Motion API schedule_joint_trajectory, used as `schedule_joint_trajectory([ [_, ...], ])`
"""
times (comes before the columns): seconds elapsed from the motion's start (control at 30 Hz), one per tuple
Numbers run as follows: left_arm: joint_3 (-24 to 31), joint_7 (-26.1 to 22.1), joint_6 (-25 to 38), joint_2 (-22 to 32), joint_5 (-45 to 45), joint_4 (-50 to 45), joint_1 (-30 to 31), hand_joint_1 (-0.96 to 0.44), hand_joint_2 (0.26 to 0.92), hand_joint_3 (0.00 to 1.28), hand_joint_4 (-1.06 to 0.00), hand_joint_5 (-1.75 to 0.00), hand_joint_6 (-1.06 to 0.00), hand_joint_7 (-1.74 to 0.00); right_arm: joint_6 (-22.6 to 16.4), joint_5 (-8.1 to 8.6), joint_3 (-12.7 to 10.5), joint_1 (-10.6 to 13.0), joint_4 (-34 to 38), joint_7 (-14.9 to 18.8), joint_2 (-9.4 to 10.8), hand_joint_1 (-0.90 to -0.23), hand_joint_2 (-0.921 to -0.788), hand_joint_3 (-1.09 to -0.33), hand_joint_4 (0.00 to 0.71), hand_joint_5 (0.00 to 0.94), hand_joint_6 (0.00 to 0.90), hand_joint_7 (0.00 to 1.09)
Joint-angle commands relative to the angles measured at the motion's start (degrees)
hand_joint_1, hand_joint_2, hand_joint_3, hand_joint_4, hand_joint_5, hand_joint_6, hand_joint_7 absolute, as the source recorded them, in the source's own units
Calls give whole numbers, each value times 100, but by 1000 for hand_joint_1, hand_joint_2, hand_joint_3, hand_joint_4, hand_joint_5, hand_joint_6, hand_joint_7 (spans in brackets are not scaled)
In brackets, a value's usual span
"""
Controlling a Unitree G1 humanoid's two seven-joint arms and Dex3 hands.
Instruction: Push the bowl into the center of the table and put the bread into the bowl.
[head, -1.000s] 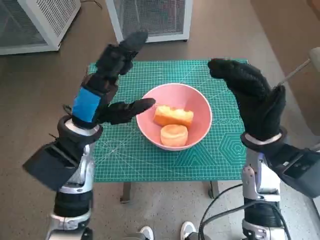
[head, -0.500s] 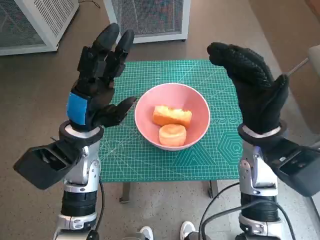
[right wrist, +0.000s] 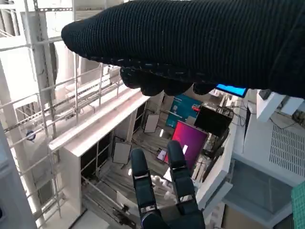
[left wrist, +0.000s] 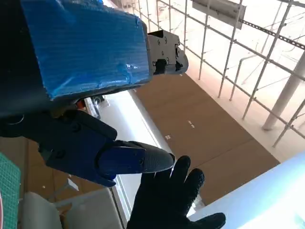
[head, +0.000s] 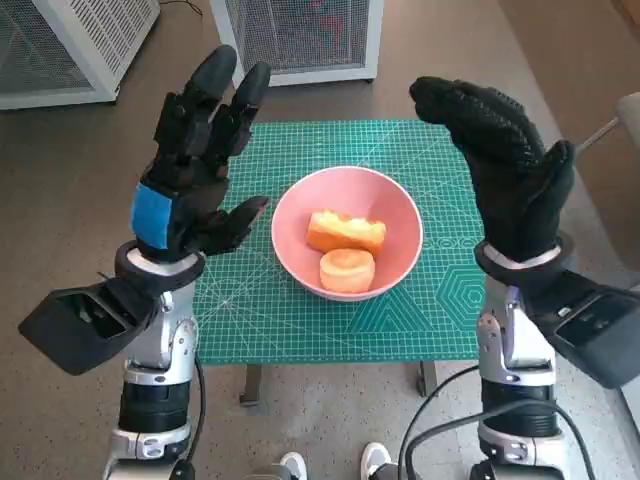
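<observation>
A pink bowl (head: 400,215) stands near the middle of the green cutting mat (head: 440,300) that covers the small table. Two orange-brown pieces of bread lie in it: a long piece (head: 345,231) and a round piece (head: 347,269) in front of it. My left hand (head: 195,170) is raised above the mat's left side, fingers spread and pointing up, holding nothing. My right hand (head: 505,170) is raised above the mat's right side, fingers apart and empty. The left wrist view shows the blue-taped back (left wrist: 86,43) and the gloved right hand (left wrist: 169,202); the right wrist view shows the glove (right wrist: 190,43) and the left hand (right wrist: 164,191).
White mesh cabinets stand on the floor behind the table, one at the left (head: 70,45) and one at the middle (head: 295,35). A pale object with a thin rod (head: 610,125) sits off the table's right edge. White shoes (head: 330,465) show under the front edge.
My left hand has stayed raised and turned a little, its fingers still pointing up. The right hand has stayed raised with little shift. Bowl and bread are unmoved.
</observation>
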Motion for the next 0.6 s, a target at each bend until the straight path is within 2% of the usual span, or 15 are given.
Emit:
schedule_joint_trajectory([
  [0.03,13,-3,42,17,-11,-84,17,-582,921,368,-172,0,-28,-342,-1,-107,15,-15,65,-21,-65,-449,-921,-433,347,0,33,690],
  [0.23,-8,59,55,26,110,-126,34,-572,921,370,-172,0,-34,-344,-32,-156,10,-56,114,-58,-79,-446,-921,-431,346,0,32,682],
  [0.6,-25,158,123,43,249,-282,98,-575,921,380,-172,0,-46,-359,10,-84,9,-45,110,-43,-92,-434,-921,-435,344,0,35,671],
])
